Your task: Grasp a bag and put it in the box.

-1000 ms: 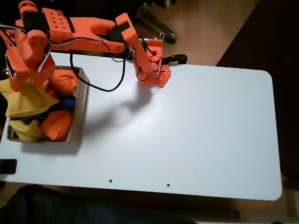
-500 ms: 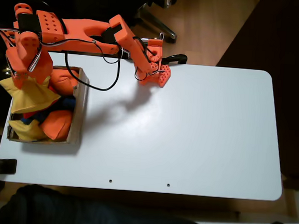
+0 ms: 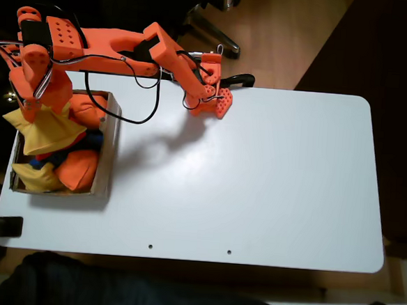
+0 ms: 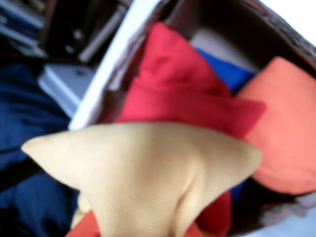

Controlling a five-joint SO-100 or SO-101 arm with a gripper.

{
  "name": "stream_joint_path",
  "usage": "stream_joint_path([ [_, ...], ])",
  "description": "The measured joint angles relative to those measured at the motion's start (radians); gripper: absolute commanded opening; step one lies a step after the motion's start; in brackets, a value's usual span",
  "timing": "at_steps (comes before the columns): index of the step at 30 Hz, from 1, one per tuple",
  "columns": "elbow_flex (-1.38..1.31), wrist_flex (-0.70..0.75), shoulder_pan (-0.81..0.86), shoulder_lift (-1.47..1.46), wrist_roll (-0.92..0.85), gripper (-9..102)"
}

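Fixed view, upper left: our gripper [image 3: 33,107] is clamped on the bag [image 3: 45,133], hanging over the box [image 3: 108,153]; fingertips hidden in fabric. Wrist view: blurred bag [image 4: 158,173] covers red bag [image 4: 173,94], orange bag [image 4: 286,138] cut off right.

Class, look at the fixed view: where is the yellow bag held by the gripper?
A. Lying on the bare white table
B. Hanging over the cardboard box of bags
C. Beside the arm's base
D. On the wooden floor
B: the gripper is shut on the yellow bag, which hangs over the box that already holds other bags.
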Motion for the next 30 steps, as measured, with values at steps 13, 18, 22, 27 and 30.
stream_joint_path([
  [13,0.094,0.044,0.020,0.026,-0.017,53],
  [18,0.210,0.035,0.012,0.112,-0.018,59],
  [22,0.330,0.023,-0.011,0.213,-0.018,62],
  [27,0.491,-0.006,-0.077,0.370,-0.018,71],
  [30,0.566,-0.018,-0.107,0.457,-0.012,71],
])
